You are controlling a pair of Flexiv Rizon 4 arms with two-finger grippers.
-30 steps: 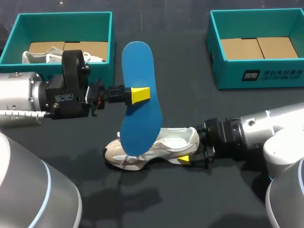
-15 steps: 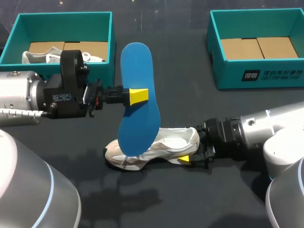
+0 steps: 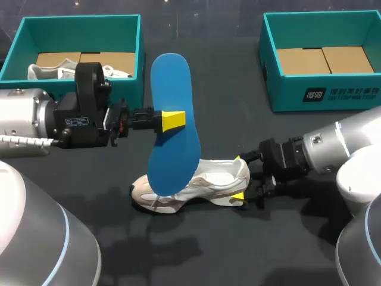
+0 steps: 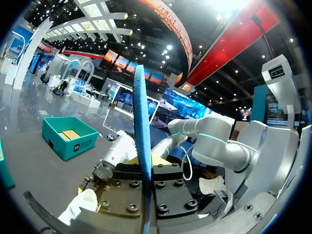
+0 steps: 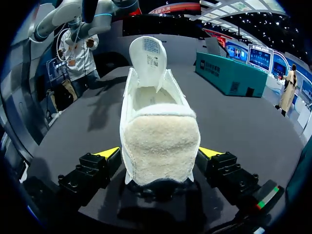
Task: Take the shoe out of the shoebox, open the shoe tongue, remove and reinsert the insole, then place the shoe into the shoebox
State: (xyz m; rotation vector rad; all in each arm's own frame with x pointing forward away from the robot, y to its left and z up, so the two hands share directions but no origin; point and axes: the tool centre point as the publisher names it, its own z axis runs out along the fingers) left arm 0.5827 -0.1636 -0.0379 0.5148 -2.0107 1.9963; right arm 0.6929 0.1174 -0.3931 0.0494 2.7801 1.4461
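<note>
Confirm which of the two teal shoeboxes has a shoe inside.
The far-left shoebox: a white shoe lies along its front side. The far-right shoebox shows only bare cardboard.

Insole [image 3: 172, 89]: plain blue.
Shoe [image 3: 208, 179]: white upper, cream fleecy heel, beige sole.
Left shoebox [image 3: 80, 19], right shoebox [image 3: 321, 92]: teal walls, tan floors.
Desk [image 3: 226, 77]: black.
My left claw [image 3: 174, 119], my right claw [image 3: 239, 177]: yellow tips, black fingers.
</note>
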